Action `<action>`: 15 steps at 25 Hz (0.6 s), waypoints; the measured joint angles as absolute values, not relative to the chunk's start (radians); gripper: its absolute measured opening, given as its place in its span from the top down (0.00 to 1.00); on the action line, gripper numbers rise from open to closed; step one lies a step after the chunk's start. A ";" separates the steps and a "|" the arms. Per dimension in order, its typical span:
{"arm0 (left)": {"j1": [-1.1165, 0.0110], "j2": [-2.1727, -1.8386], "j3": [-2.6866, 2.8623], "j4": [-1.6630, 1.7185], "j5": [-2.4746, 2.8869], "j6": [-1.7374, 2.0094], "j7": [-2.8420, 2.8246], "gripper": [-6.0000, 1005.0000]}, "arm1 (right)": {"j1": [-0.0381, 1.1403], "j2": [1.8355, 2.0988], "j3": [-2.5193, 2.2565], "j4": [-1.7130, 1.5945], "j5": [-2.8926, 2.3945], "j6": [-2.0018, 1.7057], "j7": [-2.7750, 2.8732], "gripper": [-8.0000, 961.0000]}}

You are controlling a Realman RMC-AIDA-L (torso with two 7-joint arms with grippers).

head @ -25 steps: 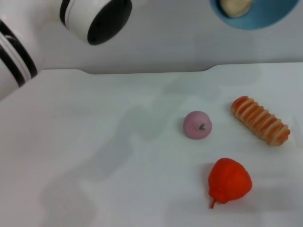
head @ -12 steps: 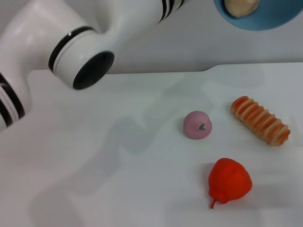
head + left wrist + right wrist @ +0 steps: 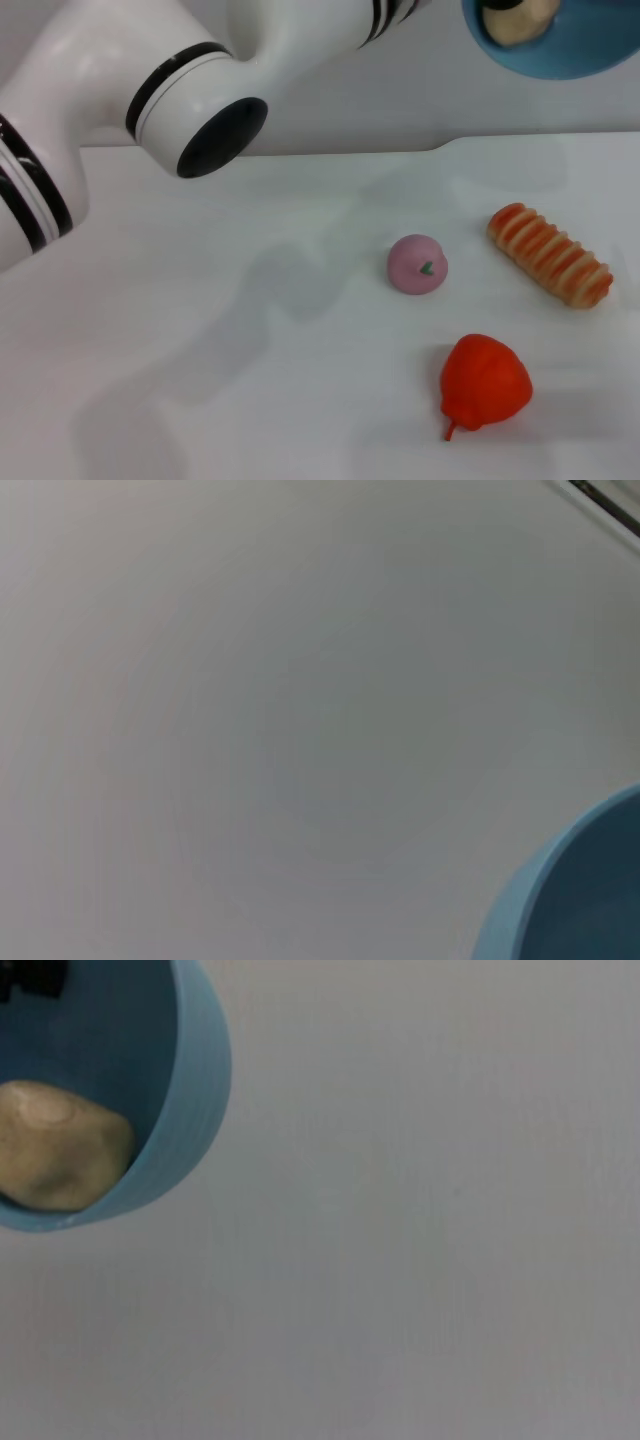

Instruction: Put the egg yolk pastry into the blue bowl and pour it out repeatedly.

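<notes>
1. White table [image 3: 250,400] fills the head view under a grey wall.
2. Left arm [image 3: 150,110] reaches across, upper left; neither claw's state can be told.
3. Blue bowl [image 3: 570,45] is raised at the top right.
4. Striped bread roll [image 3: 550,255], red fruit [image 3: 485,385] and pink ball [image 3: 417,265] lie apart.
5. Egg yolk pastry [image 3: 60,1145] sits inside the bowl.

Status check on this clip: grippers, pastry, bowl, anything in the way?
Neither gripper's fingers visible; left arm reaches across the top. Egg yolk pastry sits inside the blue bowl, held aloft. Nothing seen blocking.
</notes>
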State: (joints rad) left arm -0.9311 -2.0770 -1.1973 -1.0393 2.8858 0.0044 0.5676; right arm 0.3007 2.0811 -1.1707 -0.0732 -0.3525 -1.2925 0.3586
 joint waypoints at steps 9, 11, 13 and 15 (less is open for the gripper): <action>-0.925 -2.077 -1.197 -1.066 2.883 0.101 0.625 1.00 | 0.302 2.082 -1.169 -0.072 -0.351 -1.291 0.362 0.43; -0.908 -2.078 -1.195 -1.066 2.879 0.145 0.622 1.00 | 0.302 2.082 -1.169 -0.072 -0.351 -1.291 0.362 0.43; -0.896 -2.078 -1.188 -1.055 2.875 0.177 0.620 1.00 | 0.302 2.082 -1.169 -0.072 -0.350 -1.291 0.365 0.43; -0.882 -2.078 -1.172 -1.038 2.873 0.232 0.620 1.00 | 0.303 2.082 -1.169 -0.072 -0.350 -1.290 0.366 0.43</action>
